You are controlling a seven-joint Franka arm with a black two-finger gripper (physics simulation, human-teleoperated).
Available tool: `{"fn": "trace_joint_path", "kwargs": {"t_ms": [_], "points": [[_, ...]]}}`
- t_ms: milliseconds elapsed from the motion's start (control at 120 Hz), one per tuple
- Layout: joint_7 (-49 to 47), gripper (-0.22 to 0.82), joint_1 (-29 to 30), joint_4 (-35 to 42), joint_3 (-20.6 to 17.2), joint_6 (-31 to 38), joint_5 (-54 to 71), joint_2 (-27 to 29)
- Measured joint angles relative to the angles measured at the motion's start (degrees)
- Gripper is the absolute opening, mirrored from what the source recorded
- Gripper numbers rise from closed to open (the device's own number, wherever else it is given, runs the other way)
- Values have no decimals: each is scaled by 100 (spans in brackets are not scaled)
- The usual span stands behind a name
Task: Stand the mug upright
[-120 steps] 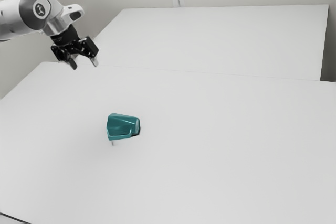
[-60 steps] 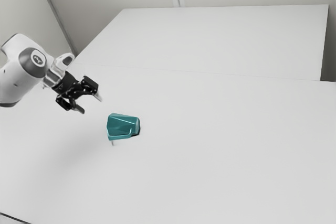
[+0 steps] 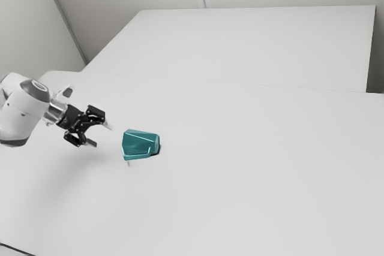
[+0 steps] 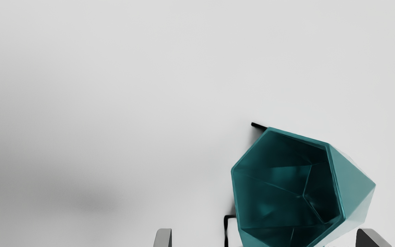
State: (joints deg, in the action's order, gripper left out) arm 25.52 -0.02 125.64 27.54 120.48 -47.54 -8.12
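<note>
In the exterior view my gripper (image 3: 101, 135) hangs over the table at the left, its fingers spread open with nothing between them. A teal faceted mug (image 3: 140, 144) lies on its side just beyond the fingertips toward the exterior view's right, its mouth facing the gripper and a gap between them. In the wrist view the open gripper (image 4: 264, 237) has its fingertips far apart, and the mug (image 4: 269, 192) shows its hollow inside. Thin black parts stick out beside the mug's rim; whether they belong to the mug I cannot tell.
The mug lies on a wide white table (image 3: 252, 178). Behind it stands another white surface (image 3: 252, 46), with a wall at the back. A dark thin line (image 3: 17, 249) crosses the exterior view's lower left corner.
From high at the exterior view's upper left, my gripper has come down to near the mug's height and tilted so its fingers point toward the mug's mouth. The mug has not moved.
</note>
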Motion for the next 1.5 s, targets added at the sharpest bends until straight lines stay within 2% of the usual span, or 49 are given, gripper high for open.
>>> {"fn": "trace_joint_path", "kwargs": {"t_ms": [317, 808, 1067, 1425, 1500], "points": [[715, 58, -87, -37, 6, -406, -497, -62], [1225, 56, -416, -123, -3, -504, -1271, -450], [1359, 43, -502, -176, -61, -504, -1454, -570], [1469, 4, -550, -313, -72, -505, -1560, -629], [1481, -1, -554, -322, -69, -500, -1555, -624]]}}
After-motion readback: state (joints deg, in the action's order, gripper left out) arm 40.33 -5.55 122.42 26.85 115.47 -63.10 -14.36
